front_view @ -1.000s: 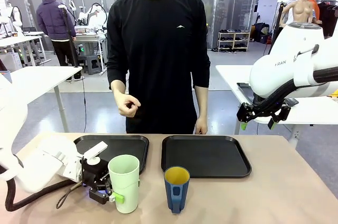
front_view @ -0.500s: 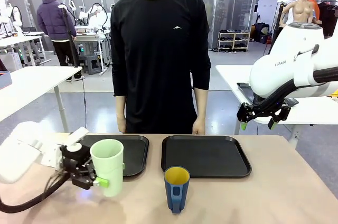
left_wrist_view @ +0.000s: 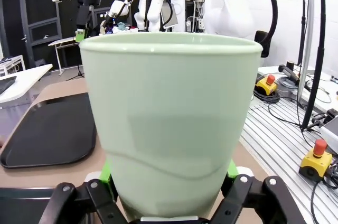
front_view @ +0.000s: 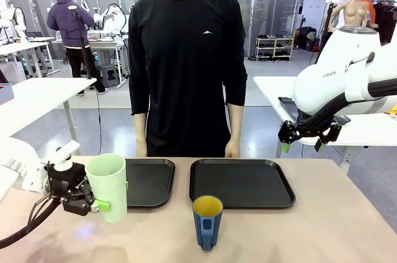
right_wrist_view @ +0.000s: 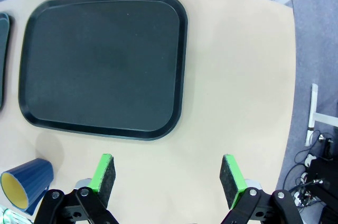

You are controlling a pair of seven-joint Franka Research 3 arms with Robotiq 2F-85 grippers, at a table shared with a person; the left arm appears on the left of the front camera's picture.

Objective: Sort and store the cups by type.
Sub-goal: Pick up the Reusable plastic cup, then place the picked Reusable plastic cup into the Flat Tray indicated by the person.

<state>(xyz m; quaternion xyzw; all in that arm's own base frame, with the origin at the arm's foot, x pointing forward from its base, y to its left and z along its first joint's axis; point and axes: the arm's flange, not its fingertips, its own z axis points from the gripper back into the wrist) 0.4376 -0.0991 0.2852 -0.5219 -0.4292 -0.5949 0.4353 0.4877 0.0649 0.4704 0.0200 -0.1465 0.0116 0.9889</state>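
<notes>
The pale mint-green tumbler (front_view: 108, 187) hangs upright above the table's left side, just in front of the left black tray (front_view: 149, 179). My left gripper (front_view: 93, 204) is shut on its lower part; in the left wrist view the tumbler (left_wrist_view: 169, 123) fills the middle, with a green pad (left_wrist_view: 105, 171) pressed against either side. The dark-blue mug with yellow inside (front_view: 207, 221) stands on the table near the front centre, and also shows in the right wrist view, the mug (right_wrist_view: 25, 184) at bottom left. My right gripper (front_view: 304, 139) hovers high at the right, open (right_wrist_view: 169, 180) over bare table.
Two black trays lie side by side across the table's middle, the right tray (front_view: 240, 182) empty (right_wrist_view: 103, 63). A person (front_view: 186, 64) in black stands at the far edge with both hands down by the table.
My left gripper has carried the tumbler up and leftward, from the front of the table to beside the left tray. The person's raised hand has dropped. The right arm has not moved.
</notes>
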